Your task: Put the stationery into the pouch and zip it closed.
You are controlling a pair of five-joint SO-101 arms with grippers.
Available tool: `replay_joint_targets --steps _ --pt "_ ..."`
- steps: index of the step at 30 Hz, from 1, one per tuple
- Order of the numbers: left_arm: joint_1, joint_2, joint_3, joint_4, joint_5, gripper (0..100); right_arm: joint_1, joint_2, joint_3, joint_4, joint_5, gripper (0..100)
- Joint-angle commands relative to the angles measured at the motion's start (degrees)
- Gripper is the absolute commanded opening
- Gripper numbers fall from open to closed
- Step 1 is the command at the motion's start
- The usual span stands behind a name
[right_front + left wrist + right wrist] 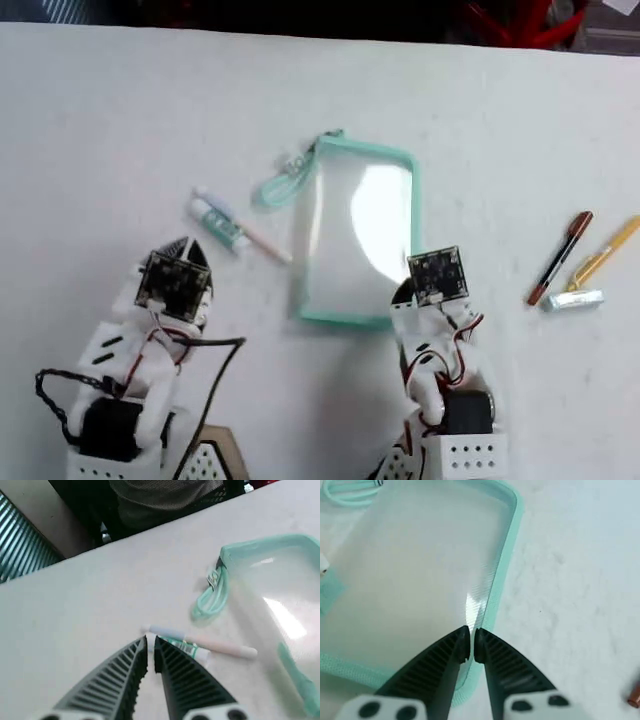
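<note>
Left fingers: closed, empty; a pen and a tube just beyond the tips.
Right fingers: closed, empty, over the pouch rim.
Pouch: likely soft, slippery film; take it by the stiffer teal rim.
Pens: likely light, stiff, roll-prone; pinch mid-barrel.
Farther: more pens, well apart from the right fingers.

Left hand low over the counter, fingers pressed almost together.
Right at its tips lie a pale pen and a green-labelled tube, side by side; just beyond sits the clear, mint-edged pouch, its strap looped beside the pen.
</note>
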Motion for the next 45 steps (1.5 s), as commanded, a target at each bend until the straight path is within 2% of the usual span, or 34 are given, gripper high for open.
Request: replay_joint_targets --steps 1,5,9,13,20,29,33,36,41,45 --pt "-0.4 0.04 -4.04 -0.88 0.35 5 4.88 -0.57 0.53 -3.12 0.0 3.6" --pt "-0.4 0.04 -2.29 -2.64 0.44 5 11.74 -0.57 0.53 -5.93 0.0 3.6" --pt "-0.13 0.4 -2.37 -5.45 0.79 5 12.0 -0.48 0.53 -5.67 0.0 7.8" --pt "0.04 0.48 -2.37 -5.27 4.84 7 12.0 -0.48 0.53 -3.74 0.0 14.7" --pt "5.49 3.12 -6.68 -3.34 4.84 9 12.0 -0.48 0.53 -3.74 0.0 15.2" --pt "6.64 36.44 -26.64 -3.78 5.27 10 12.0 -0.48 0.53 -3.74 0.0 15.2" --pt "12.26 50.51 -34.64 -2.64 5.27 10 12.0 -0.4 0.53 -3.74 0.0 15.2" --pt "16.66 60.62 -41.41 -0.26 5.8 16 12.0 -0.4 0.53 -3.65 0.0 15.2" --pt "18.07 75.74 -52.75 4.31 19.69 27 12.0 -0.4 0.53 -3.65 0.0 15.2" --pt "18.51 85.67 -57.85 4.66 24.09 31 12.0 -0.4 0.53 -3.65 0.0 15.2"
